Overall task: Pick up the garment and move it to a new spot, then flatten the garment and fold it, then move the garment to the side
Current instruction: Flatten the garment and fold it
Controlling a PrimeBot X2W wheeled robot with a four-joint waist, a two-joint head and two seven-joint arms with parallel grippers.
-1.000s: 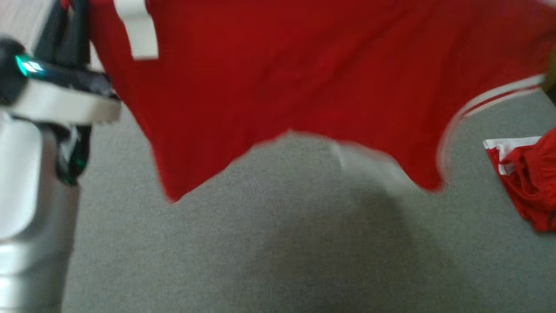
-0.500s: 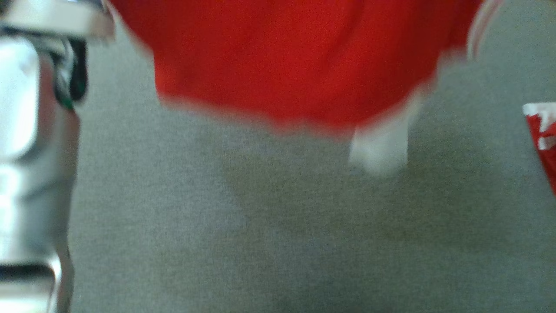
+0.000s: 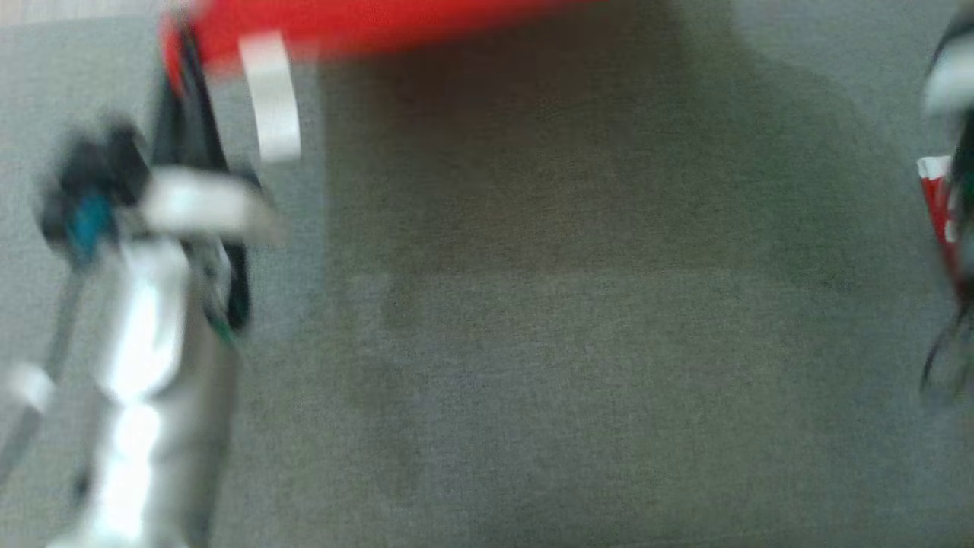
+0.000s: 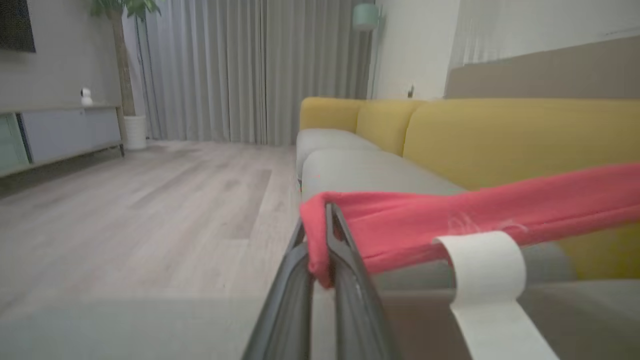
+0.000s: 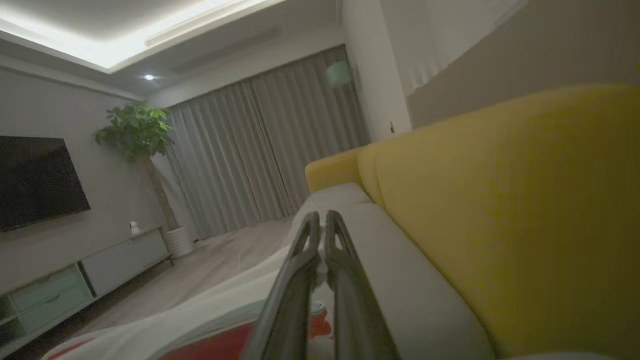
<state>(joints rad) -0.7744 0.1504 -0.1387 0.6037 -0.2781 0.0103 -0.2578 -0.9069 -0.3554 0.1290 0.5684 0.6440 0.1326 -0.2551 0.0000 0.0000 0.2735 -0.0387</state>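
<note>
Far left on my head feed, the pale silver left forearm (image 3: 148, 358) rises, badly smeared by blur, toward the left gripper (image 4: 317, 227). Its own wrist feed is sharper. Both long dark fingers are clamped hard on a bunched corner of the red fabric garment (image 4: 475, 215). The garment is up off the surface and pulled out to the right in mid-air (just a narrow band from this angle).

A white looped strip of fabric (image 4: 492, 265) hangs at the garment's lower edge, just right of the fingers. Below and beyond lies the grey upholstered seat cushion (image 4: 360, 170), with the mustard-yellow sofa backrest (image 4: 500, 130) behind it.

From the head, the garment reads as a red streak along the top edge, its shadow dark on the grey below.

At the right edge a second red-and-white bundle of cloth (image 3: 937, 205) lies partly behind the blurred right arm (image 3: 955, 84). The right gripper (image 5: 320, 220) has its two fingers pressed flat together. Some red and white fabric (image 5: 220, 345) shows beneath their base, but I cannot tell whether any of it is nipped between them.
</note>
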